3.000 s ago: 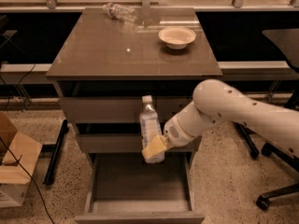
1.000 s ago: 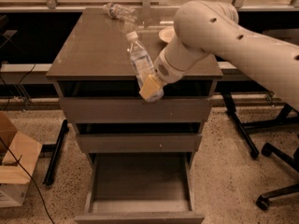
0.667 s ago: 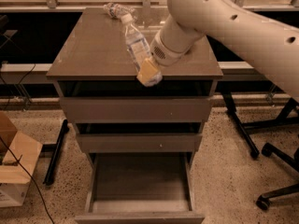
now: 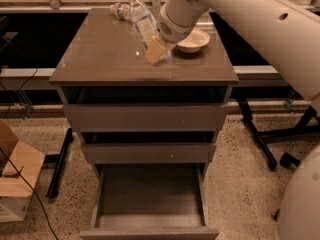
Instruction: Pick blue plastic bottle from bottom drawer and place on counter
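Observation:
My gripper (image 4: 156,48) is shut on the blue plastic bottle (image 4: 141,20), a slim clear bottle with a white cap. It holds the bottle tilted, cap toward the back left, just above the middle of the counter (image 4: 100,54). The yellowish fingers (image 4: 156,51) clasp the bottle's lower end. The white arm reaches in from the upper right. The bottom drawer (image 4: 150,199) stands pulled open below and shows nothing inside.
A white bowl (image 4: 193,40) sits on the counter's right rear. A crumpled clear bottle (image 4: 119,9) lies at the back edge. A cardboard box (image 4: 15,179) stands on the floor at left. Chair legs (image 4: 260,139) are at right.
The gripper has lifted the bottle from in front of the drawers up and back, to over the counter top. The bottle has tilted further.

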Tool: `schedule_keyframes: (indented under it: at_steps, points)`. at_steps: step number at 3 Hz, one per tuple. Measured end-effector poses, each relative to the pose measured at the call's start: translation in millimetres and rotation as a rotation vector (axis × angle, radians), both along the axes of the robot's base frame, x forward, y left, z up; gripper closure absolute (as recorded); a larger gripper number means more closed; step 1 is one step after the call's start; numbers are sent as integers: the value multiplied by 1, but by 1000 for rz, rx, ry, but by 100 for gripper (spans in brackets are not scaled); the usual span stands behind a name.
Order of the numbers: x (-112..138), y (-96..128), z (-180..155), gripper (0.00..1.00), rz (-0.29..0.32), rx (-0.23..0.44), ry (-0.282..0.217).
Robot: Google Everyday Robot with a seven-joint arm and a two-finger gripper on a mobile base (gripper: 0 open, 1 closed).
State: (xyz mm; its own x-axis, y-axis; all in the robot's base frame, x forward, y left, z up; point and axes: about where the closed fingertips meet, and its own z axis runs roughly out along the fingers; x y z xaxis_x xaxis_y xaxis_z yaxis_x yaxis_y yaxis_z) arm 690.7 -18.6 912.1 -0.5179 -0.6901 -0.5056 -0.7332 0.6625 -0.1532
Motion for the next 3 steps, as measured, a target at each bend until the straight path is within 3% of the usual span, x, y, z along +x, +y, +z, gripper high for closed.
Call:
schedule_keyframes:
  at_steps: [1, 3]
  points:
    - [25, 8, 6, 100, 28, 52, -28]
    - [59, 20, -8, 100, 127, 274, -83]
